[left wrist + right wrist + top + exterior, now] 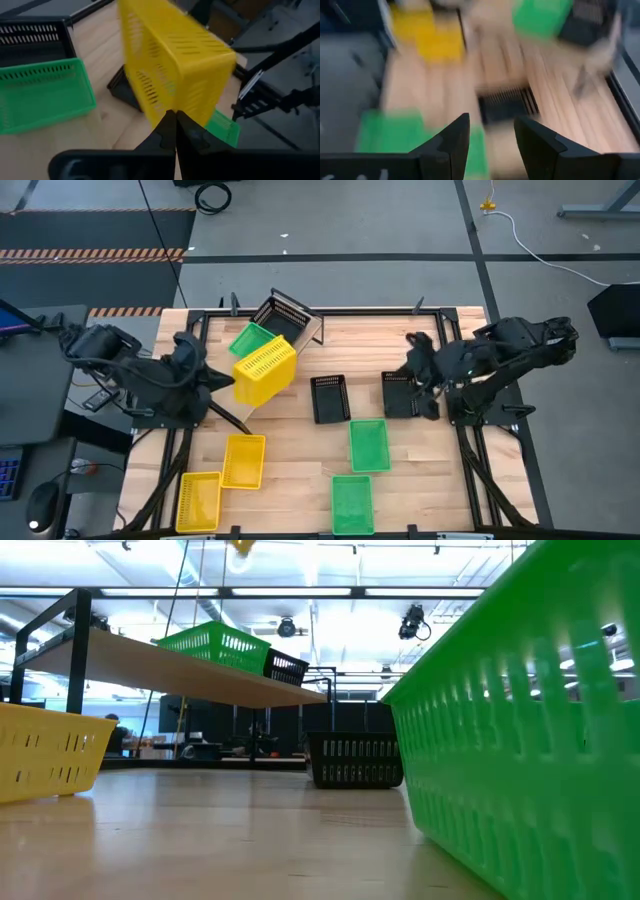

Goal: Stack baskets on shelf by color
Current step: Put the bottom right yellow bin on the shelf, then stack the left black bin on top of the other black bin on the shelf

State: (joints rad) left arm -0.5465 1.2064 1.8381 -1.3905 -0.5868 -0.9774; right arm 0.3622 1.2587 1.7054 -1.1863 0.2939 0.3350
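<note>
Above the shelf point(310, 330), the left tool point(175, 117) clamps a yellow basket point(265, 370) beside a green basket point(250, 338); the right tool point(490, 135), fingers apart, hovers over a black basket point(400, 395)

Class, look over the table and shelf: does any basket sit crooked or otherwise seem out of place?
Yes. The yellow basket hangs tilted on edge in the left gripper, above the table. On the shelf, the black basket sits in line with the green basket.
</note>
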